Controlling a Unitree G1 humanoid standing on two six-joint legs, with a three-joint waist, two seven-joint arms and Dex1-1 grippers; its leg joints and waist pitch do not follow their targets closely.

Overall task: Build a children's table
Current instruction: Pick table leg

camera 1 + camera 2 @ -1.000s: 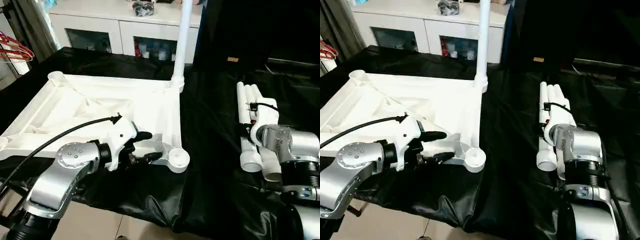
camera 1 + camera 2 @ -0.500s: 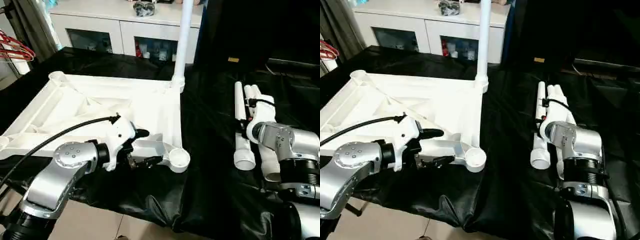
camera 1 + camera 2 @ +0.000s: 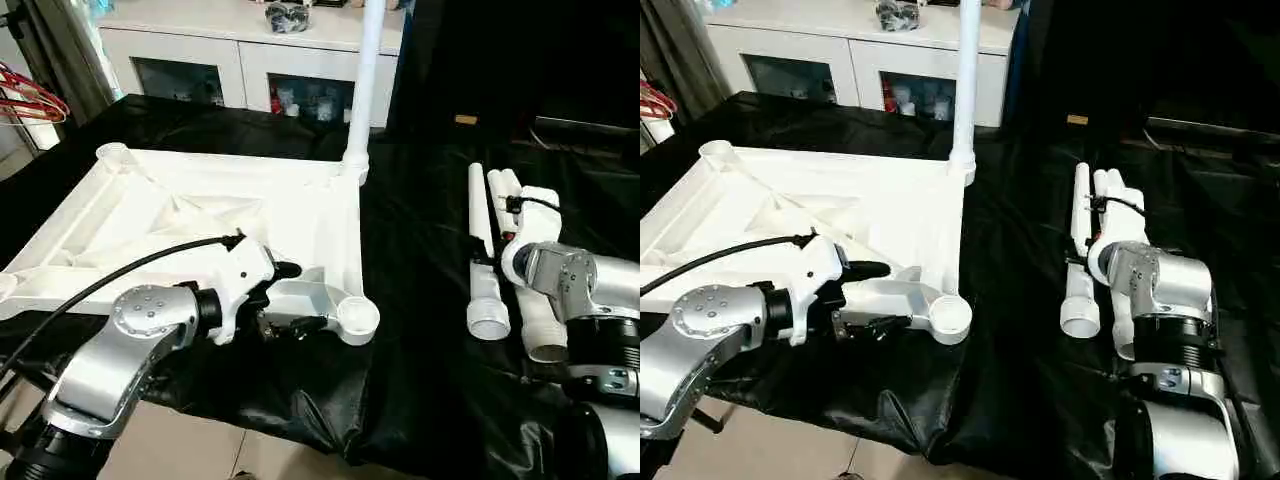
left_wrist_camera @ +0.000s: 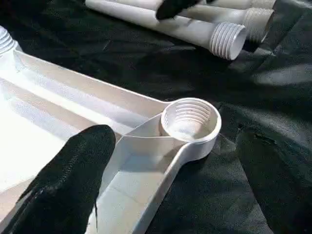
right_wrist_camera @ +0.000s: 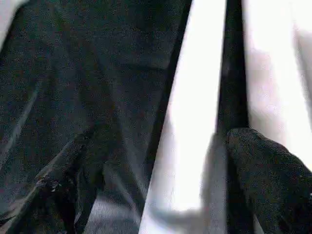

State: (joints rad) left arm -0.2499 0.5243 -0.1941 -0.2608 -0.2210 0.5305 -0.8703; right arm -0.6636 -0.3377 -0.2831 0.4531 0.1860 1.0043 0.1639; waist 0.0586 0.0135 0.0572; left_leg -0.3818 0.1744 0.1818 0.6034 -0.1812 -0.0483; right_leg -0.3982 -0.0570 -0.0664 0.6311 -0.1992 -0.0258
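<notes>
The white tabletop (image 3: 200, 215) lies underside up on a black cloth. One white leg (image 3: 368, 70) stands upright in its far right corner socket. My left gripper (image 3: 292, 298) is open at the near right corner. One finger (image 4: 68, 180) rests over the inner rib and the other hangs outside the rim, just short of the empty threaded socket (image 4: 190, 119). Three loose legs lie to the right, and one leg (image 3: 482, 260) lies apart from the other two (image 3: 508, 190). My right gripper (image 5: 161, 146) is open astride that leg, with a fingertip (image 5: 273, 180) on each side.
A white cabinet (image 3: 240, 60) with glass doors stands behind the table. Red hangers (image 3: 30, 100) show at the far left. The black cloth (image 3: 420, 330) drapes over the table's near edge, just below the near socket. My right forearm (image 3: 575, 290) covers the two legs' near parts.
The fingers of both grippers have spread wider. The leftmost loose leg has shifted left, away from the other two. My left arm has barely moved.
</notes>
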